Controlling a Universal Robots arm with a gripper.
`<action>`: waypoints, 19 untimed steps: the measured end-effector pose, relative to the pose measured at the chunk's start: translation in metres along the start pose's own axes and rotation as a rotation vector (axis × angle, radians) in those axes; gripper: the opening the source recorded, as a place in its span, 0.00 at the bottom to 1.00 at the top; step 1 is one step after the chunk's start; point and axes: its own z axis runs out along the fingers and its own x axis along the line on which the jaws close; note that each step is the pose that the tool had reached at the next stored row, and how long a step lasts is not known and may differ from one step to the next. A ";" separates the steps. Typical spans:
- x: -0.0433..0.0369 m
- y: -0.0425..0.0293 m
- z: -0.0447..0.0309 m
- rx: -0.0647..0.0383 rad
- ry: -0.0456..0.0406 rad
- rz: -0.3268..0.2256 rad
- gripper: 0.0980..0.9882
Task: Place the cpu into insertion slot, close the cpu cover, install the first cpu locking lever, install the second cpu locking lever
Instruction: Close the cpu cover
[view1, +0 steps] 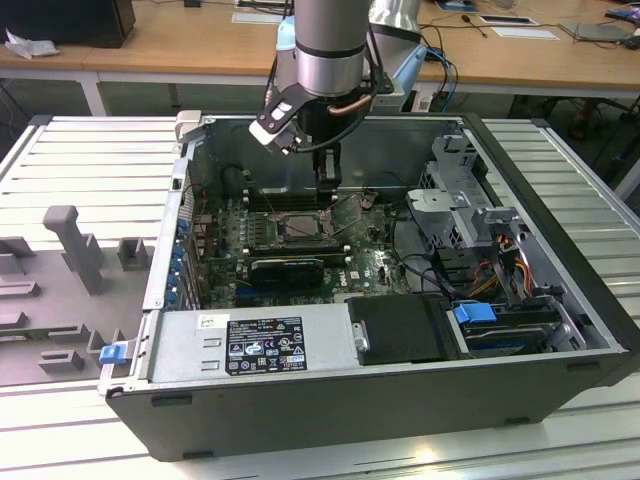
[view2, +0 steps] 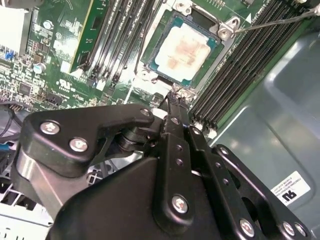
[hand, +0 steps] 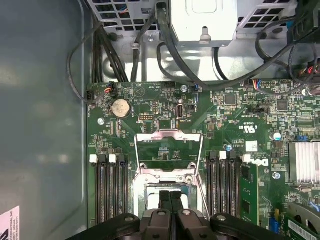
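The cpu (view2: 184, 47) lies flat in the insertion slot (view2: 227, 29), its pale metal face up. The cpu cover (hand: 169, 136) is folded open beyond the slot, and green board shows through its square cut-out. My gripper (view2: 175, 100) hangs just above the slot's near edge, fingers pressed together with nothing between them. The fingertips (hand: 165, 196) show over the slot in the first wrist view. A thin locking lever (view2: 280, 19) sticks out free beside the slot. In the exterior view the gripper (view1: 328, 185) reaches down into the computer case over the slot (view1: 298, 228).
Black memory slots (hand: 109, 192) flank the socket on both sides. Cables (hand: 165, 40) run across the case beyond the board. A black drive box (view1: 400, 328) and the power supply (view1: 255, 342) sit along the case's near side, and a drive cage (view1: 455, 190) stands at the exterior view's right.
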 end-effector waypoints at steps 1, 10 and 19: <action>0.0001 0.0011 -0.0006 0.001 0.0002 0.000 0.01; 0.0008 0.0444 0.0026 0.014 -0.0003 -0.003 0.01; 0.0033 0.0751 0.0117 0.015 0.0011 -0.033 0.01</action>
